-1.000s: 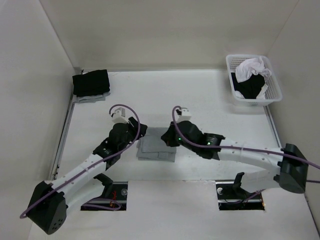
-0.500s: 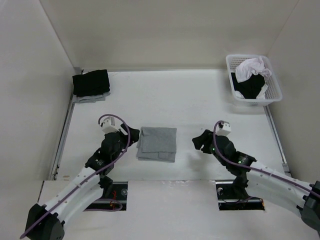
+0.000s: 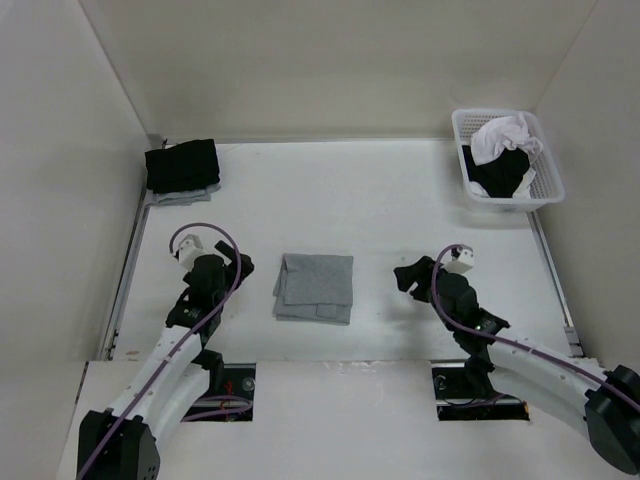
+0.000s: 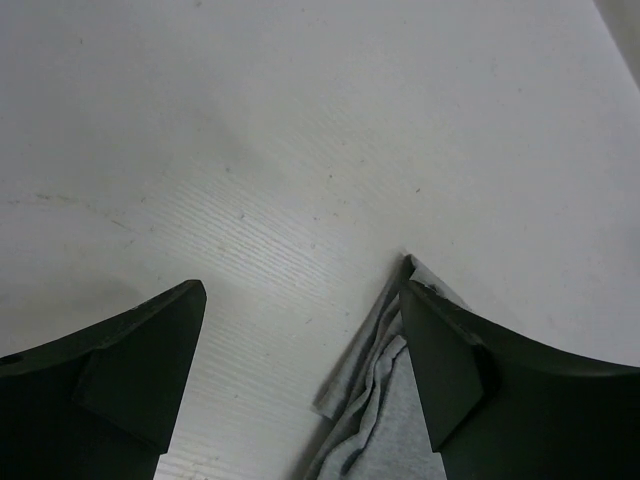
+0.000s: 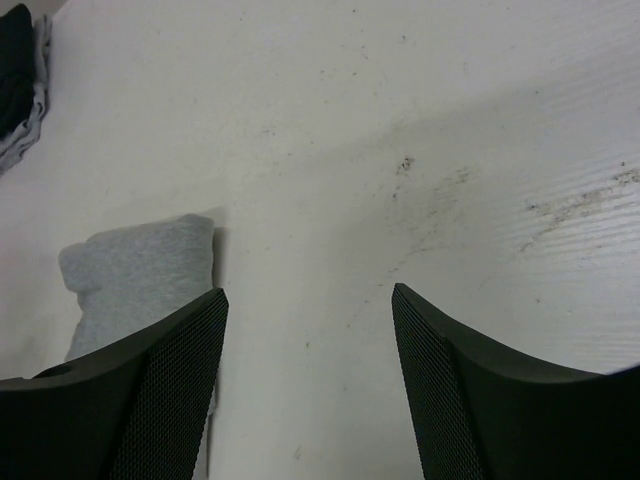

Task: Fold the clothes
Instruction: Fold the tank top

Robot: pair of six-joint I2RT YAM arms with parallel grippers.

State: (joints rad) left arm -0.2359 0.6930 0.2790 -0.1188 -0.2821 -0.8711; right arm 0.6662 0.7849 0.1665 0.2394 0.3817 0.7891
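Wide-open, empty left gripper (image 3: 237, 265) and right gripper (image 3: 407, 278) are flanking a soft, light grey shirt (image 3: 314, 288), probably best pinched at its corners.

Plain mid-grey clothes (image 3: 314, 288), black claws.

One basket (image 3: 512, 203), perhaps one grey garment (image 3: 314, 288)

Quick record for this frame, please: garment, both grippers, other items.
grey garment: folded into a compact rectangle, flat on the table
left gripper: open, empty, left of the garment, not touching
right gripper: open, empty, right of the garment, apart
basket: far right corner, holds a white garment and a black garment
black pile: folded, far left corner
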